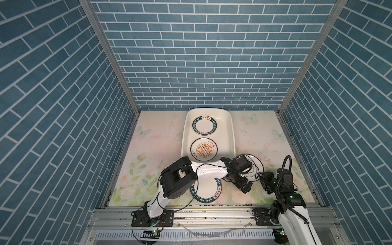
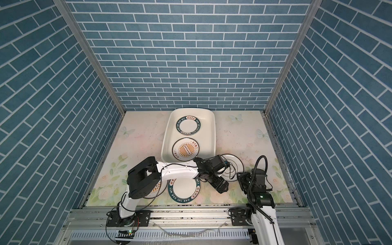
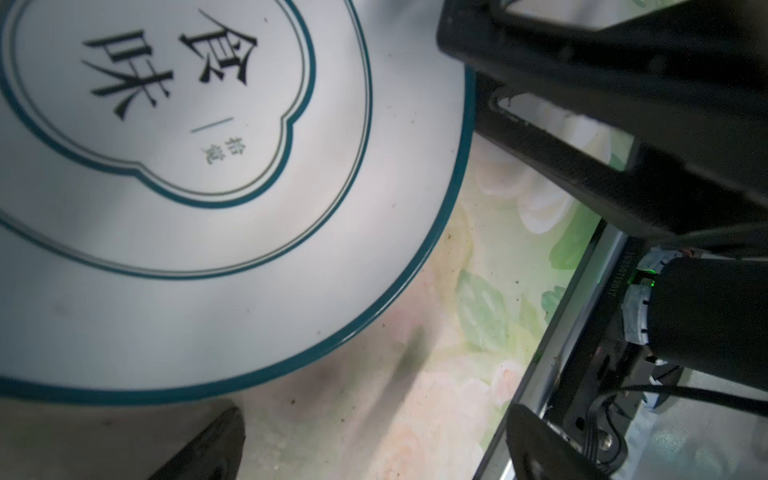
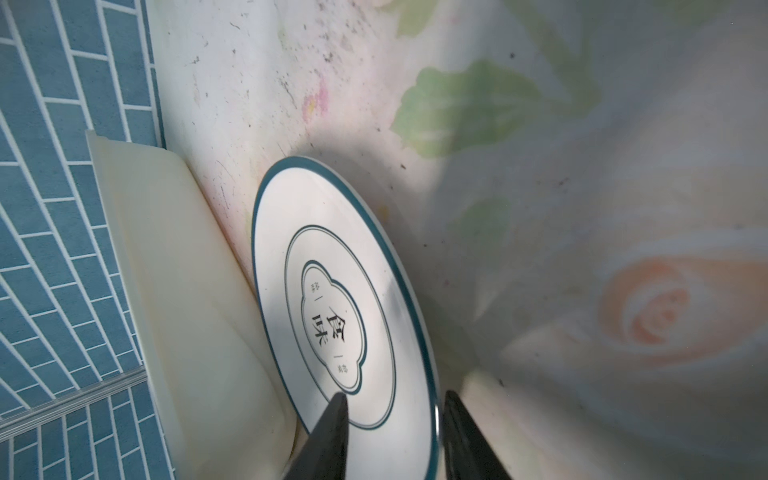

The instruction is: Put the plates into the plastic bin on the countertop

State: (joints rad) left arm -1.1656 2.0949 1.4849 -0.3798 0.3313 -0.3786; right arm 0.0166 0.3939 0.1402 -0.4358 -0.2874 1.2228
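On the floral surface [image 1: 152, 135], just beside the near right corner of the plastic bin [image 1: 228, 131], lies the white plate with the quatrefoil emblem [image 4: 332, 291]. In both top views most of it is hidden under the left arm's wrist.

The right gripper [image 4: 392, 407] sits at this plate's near right edge, its jaws drawn fairly narrow and straddling the teal rim. One finger [image 4: 334, 419] is over the plate's face and the other is just outside the rim. I cannot tell whether they are pinching the plate or only standing astride it.

The left arm reaches across the middle to the right side. The left gripper [image 1: 244, 187] is spread wide and holds nothing, close to the near edge of the same plate [image 3: 208, 249] and just left of the right gripper. In the left wrist view two dark fingertips show, wide apart at the bottom edge.

Two plates lie flat inside the bin. A green lettered-rim plate [image 1: 203, 125] is at the far end and an orange sunburst plate [image 1: 204, 151] at the near end, close together.

Another lettered-rim plate [image 1: 206, 191] rests on the surface near the front rail, its far part covered by the left forearm. Left of it, a plate with an orange pattern [image 2: 158, 187] shows from under the left elbow in a top view.
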